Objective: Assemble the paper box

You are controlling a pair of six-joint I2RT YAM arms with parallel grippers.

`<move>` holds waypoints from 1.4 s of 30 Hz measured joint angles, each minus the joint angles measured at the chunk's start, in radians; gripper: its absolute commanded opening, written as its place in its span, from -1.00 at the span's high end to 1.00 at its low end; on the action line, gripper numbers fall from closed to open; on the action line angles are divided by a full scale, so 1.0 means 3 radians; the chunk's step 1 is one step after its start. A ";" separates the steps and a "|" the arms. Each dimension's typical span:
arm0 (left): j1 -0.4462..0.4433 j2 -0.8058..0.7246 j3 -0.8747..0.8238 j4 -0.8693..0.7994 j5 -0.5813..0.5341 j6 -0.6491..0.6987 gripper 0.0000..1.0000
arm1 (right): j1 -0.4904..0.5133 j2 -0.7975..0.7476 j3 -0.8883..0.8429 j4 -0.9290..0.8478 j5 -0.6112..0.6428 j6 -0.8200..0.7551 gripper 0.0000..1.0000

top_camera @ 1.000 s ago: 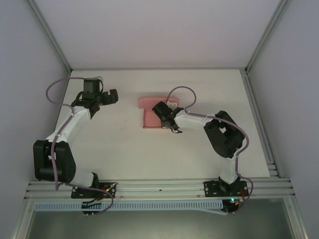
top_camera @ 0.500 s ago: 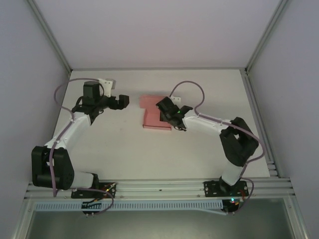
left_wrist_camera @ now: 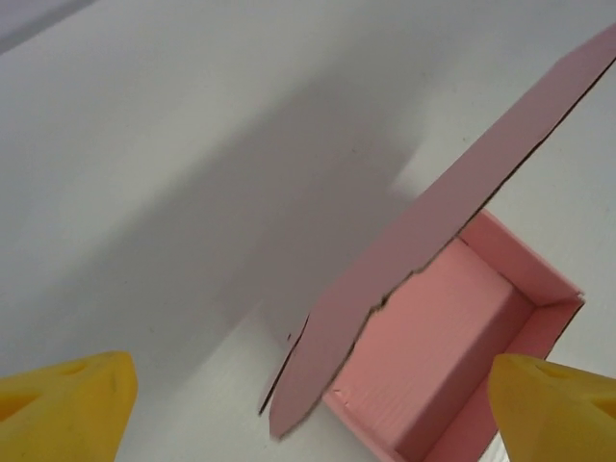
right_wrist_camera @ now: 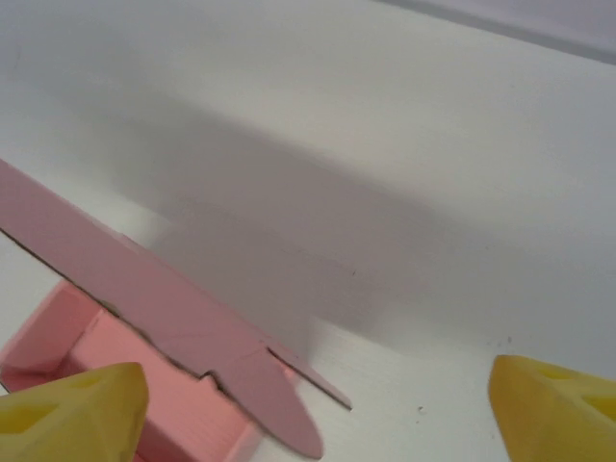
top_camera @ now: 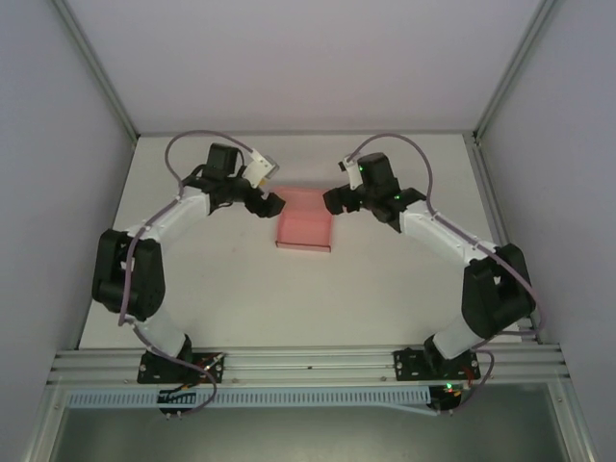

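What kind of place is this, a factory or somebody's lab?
Likely a small lab test cell: a left arm and a right arm bolted to a metal rail at the edge of a white table, plain walls close around, and one pink paper box.

A pink paper box (top_camera: 304,229) lies alone on the white surface (top_camera: 231,298), just above the centre of the overhead frame, its tray open and its flap (left_wrist_camera: 433,212) tilted up along one side.
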 measured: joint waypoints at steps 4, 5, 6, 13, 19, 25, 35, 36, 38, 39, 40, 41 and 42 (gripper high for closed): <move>0.0000 0.0225 0.0202 -0.0209 -0.0045 0.0167 -0.46 | -0.0037 0.0301 0.0280 -0.0231 -0.0228 -0.0393 -0.16; 0.0000 0.0258 0.0233 -0.0249 -0.0057 0.0210 -0.36 | -0.0037 0.0366 0.0333 -0.0287 -0.0243 -0.0450 -0.09; 0.0000 0.0282 0.0249 -0.0280 -0.0067 0.0237 -0.31 | -0.0031 0.0422 0.0374 -0.0340 -0.0242 -0.0487 -0.04; -0.0055 0.0367 0.0376 -0.0487 -0.0202 0.0401 0.56 | -0.0028 0.0623 0.0467 -0.0586 -0.0179 -0.0580 0.55; -0.0159 0.0367 0.0380 -0.0472 -0.0334 0.0374 1.00 | 0.0001 0.0628 0.0495 -0.0685 -0.0089 -0.0542 0.87; -0.0242 0.0364 0.0380 -0.0352 -0.0609 0.0028 1.00 | 0.0114 0.0627 0.0524 -0.0676 0.0155 -0.0361 0.98; -0.0332 0.0234 0.0380 -0.0088 -0.0882 -0.1025 1.00 | 0.0189 0.0626 0.0524 -0.0237 0.0568 0.0623 1.00; -0.0350 0.0231 0.0380 -0.0033 -0.0908 -0.1136 1.00 | 0.0188 0.0626 0.0524 -0.0168 0.0617 0.0765 1.00; -0.0379 0.0231 0.0380 0.0069 -0.0979 -0.1342 1.00 | 0.0188 0.0635 0.0524 -0.0045 0.0670 0.0991 1.00; -0.0390 0.0231 0.0380 0.0126 -0.1029 -0.1474 1.00 | 0.0188 0.0655 0.0524 0.0031 0.0680 0.1114 1.00; -0.0398 0.0233 0.0380 0.0179 -0.1072 -0.1582 1.00 | 0.0188 0.0680 0.0524 0.0108 0.0678 0.1217 1.00; -0.0404 0.0235 0.0381 0.0237 -0.1114 -0.1698 1.00 | 0.0188 0.0715 0.0524 0.0184 0.0671 0.1310 1.00; -0.0416 0.0247 0.0384 0.0290 -0.1160 -0.1817 1.00 | 0.0188 0.0762 0.0524 0.0278 0.0660 0.1410 1.00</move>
